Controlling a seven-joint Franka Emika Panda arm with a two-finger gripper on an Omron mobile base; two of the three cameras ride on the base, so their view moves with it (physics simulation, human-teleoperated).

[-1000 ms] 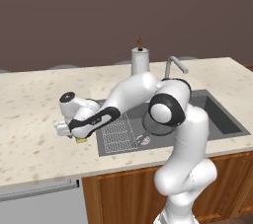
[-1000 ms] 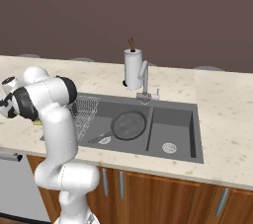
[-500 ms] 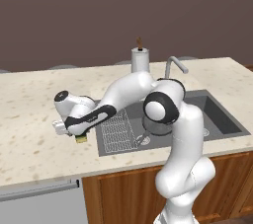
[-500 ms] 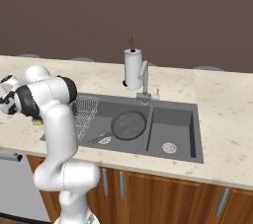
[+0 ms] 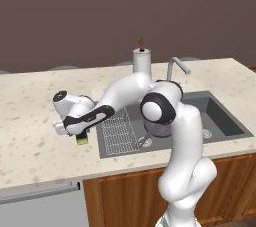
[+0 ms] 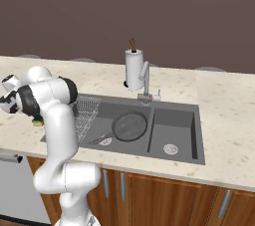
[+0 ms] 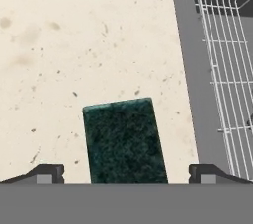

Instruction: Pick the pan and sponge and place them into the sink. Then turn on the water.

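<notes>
The sponge (image 7: pixel 123 140) lies flat on the speckled counter, dark green top up, just left of the sink's rim. My gripper (image 7: pixel 126 172) hangs right over it, open, one fingertip (image 7: pixel 44 172) on each side of it and nothing held. From the left base view the sponge (image 5: pixel 82 139) peeks out yellow and green under the gripper (image 5: pixel 75 132). A bit of the sponge (image 6: pixel 37 120) shows behind the arm in the right base view. The dark pan (image 6: pixel 129 125) rests inside the sink (image 6: pixel 187 115), handle toward the wire rack. No water runs from the gooseneck faucet (image 6: pixel 146 80).
A white paper towel roll (image 6: pixel 133 68) stands behind the faucet on the counter (image 5: pixel 30 111). The ribbed wire rack (image 7: pixel 222 60) fills the sink's left part, close to the sponge. Cabinet doors (image 6: pixel 164 195) and a dishwasher front (image 5: pixel 40 206) run below the counter edge.
The gripper has shifted slightly left and higher over the sponge. Its jaws stay open, and the pan and sponge have not moved.
</notes>
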